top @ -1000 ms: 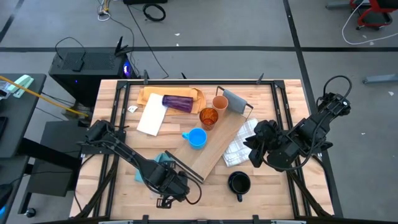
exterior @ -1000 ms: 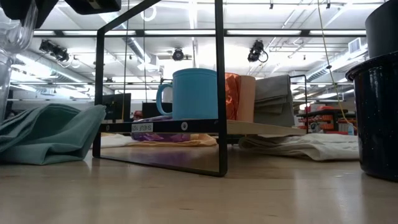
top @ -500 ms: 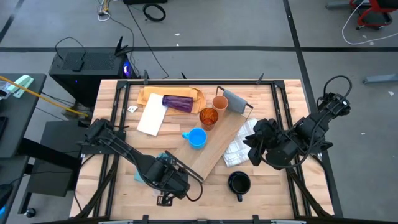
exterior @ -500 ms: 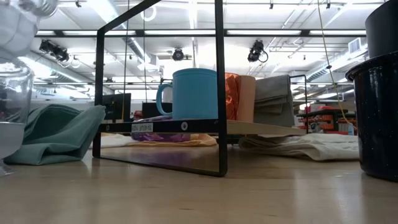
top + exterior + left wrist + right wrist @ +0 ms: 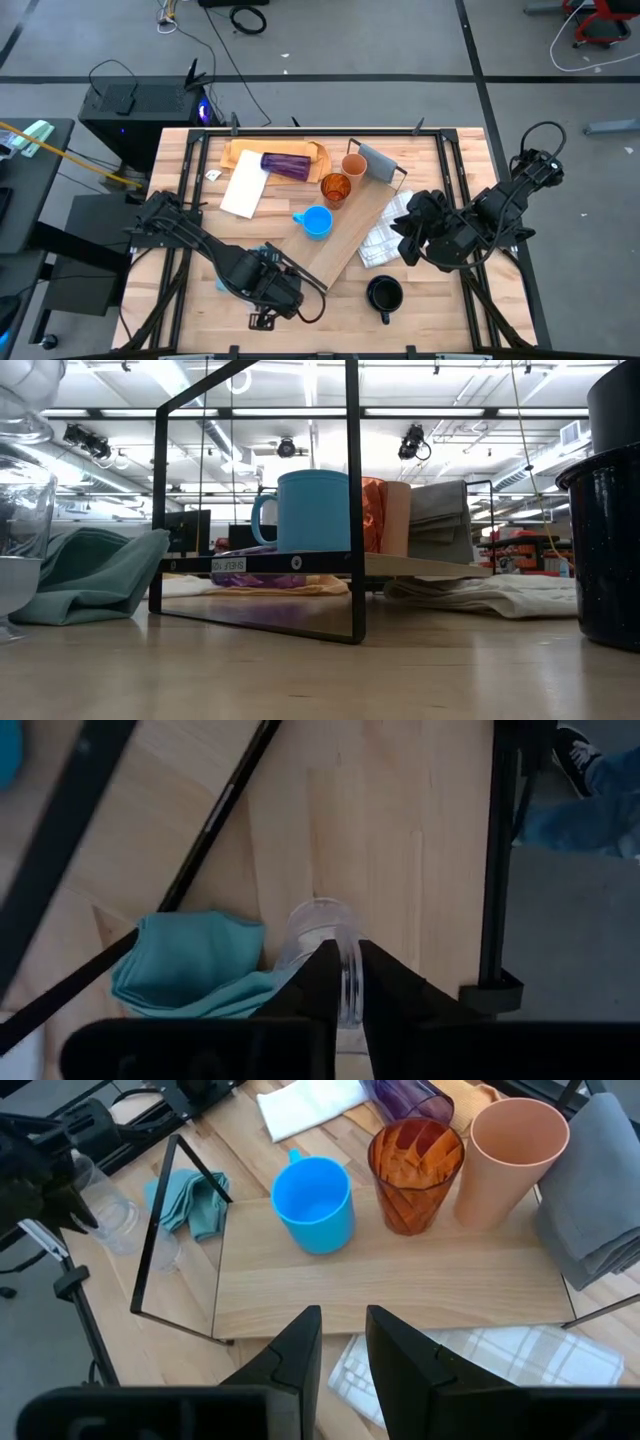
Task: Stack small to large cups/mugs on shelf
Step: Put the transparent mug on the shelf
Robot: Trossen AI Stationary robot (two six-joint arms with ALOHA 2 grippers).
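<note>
1. Wooden desk (image 5: 455,170) carries everything; the shelf (image 5: 350,235), a long light-wood board with black metal end frames and a grey folded cloth at one end, lies diagonally across its middle and serves as the landmark below.
2. On the shelf, in a row from the grey cloth end: the tan cup (image 5: 510,1160), the amber translucent cup (image 5: 415,1170), then the light blue mug (image 5: 315,1205), all upright with mouths up.
3. Beside the shelf's long edge on the right arm's side lies the white checked cloth (image 5: 385,235); off the opposite long edge, at the far side of the desk, the purple tumbler (image 5: 287,165) lies on its side on a tan cloth, next to a white cloth (image 5: 243,186).
4. Just past the shelf's near end frame lies the teal cloth (image 5: 190,970).
5. Near the shelf's near end, towards the desk's front edge, stands the dark mug (image 5: 384,295).
6. Left end effector (image 5: 343,982) is beside the teal cloth, clenched on the rim of a clear cup (image 5: 320,935) held above the desk.
7. Right end effector (image 5: 343,1335) hangs over the checked cloth beside the shelf, fingers narrowly apart, grasping nothing.
</note>
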